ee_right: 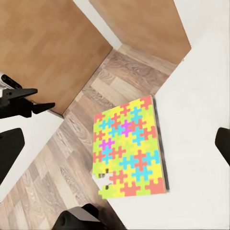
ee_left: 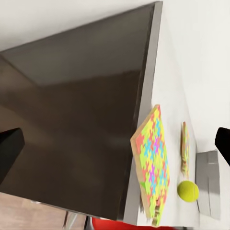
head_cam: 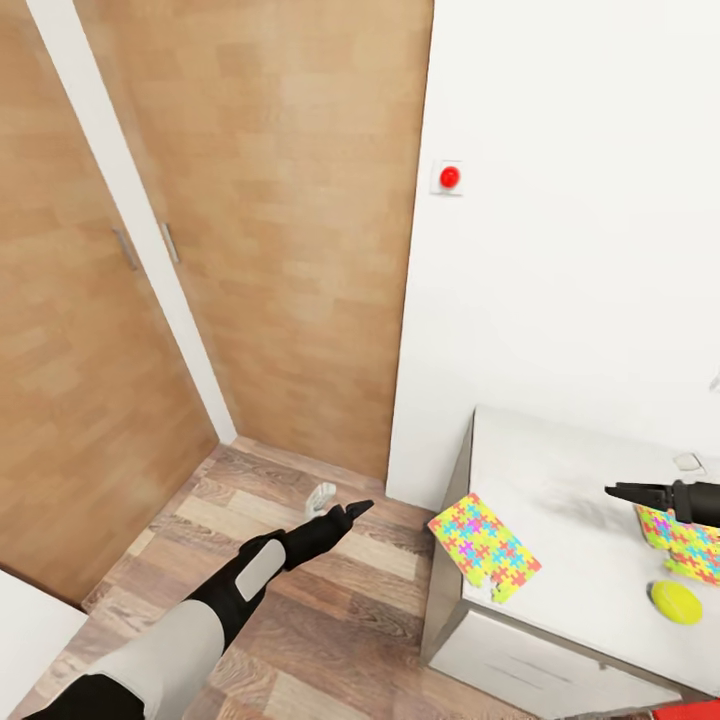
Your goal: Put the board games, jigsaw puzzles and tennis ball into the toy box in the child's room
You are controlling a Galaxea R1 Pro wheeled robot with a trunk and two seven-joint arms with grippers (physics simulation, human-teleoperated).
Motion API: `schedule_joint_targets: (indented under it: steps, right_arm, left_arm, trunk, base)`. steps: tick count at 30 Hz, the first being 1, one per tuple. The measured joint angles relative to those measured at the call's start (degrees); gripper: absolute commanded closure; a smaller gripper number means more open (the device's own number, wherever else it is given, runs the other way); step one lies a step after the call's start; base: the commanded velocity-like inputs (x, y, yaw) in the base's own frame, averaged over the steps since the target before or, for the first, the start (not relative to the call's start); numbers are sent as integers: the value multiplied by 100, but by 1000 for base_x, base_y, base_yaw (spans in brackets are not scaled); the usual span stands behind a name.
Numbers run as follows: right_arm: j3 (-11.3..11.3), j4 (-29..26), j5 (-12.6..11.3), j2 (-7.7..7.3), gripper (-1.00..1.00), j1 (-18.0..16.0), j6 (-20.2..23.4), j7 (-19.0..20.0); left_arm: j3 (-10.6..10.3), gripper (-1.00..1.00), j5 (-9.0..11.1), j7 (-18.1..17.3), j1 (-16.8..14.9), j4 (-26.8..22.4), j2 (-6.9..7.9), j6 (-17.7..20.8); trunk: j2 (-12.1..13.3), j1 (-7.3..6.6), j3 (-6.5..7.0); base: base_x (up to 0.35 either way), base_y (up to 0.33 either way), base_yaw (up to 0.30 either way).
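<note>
One jigsaw puzzle (head_cam: 485, 547), a flat board of bright interlocking pieces, lies on the pale grey table (head_cam: 560, 480) and overhangs its left corner. A second puzzle (head_cam: 690, 540) lies further right, with the yellow-green tennis ball (head_cam: 676, 601) in front of it. My right gripper (head_cam: 620, 491) hovers open over the table between the two puzzles. Its fingers (ee_right: 9, 153) frame the first puzzle (ee_right: 129, 148). My left gripper (head_cam: 345, 515) is open above the floor, left of the table. Past its fingers (ee_left: 9, 148) I see both puzzles (ee_left: 153, 163), the ball (ee_left: 188, 190) and a light-grey toy box (ee_left: 209, 184). The board games are out of view.
Wooden wardrobe doors (head_cam: 280, 230) fill the left and back. A white wall with a red button (head_cam: 449, 177) rises behind the table. Wood-plank floor (head_cam: 320, 620) lies between me and the table's grey side panel (head_cam: 445, 590). Something red (head_cam: 690, 710) shows at the bottom right.
</note>
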Motion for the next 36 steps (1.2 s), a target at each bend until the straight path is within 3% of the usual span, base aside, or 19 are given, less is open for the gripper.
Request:
schedule_joint_targets:
  steps: [26, 36]
  right_arm:
    - [-22, -126, -7, -10, -100, 120, 0, 6]
    - [-220, -127, -10, -10, -100, 129, 4, -2]
  left_arm:
    - [1, -100, -12, 39, -29, 48, -24, -72]
    - [121, -100, 4, 57, -148, 205, -3, -168]
  trunk:
    - [0, 0, 0]
    - [0, 0, 0]
  base:
    - [0, 0, -37]
    - [0, 0, -27]
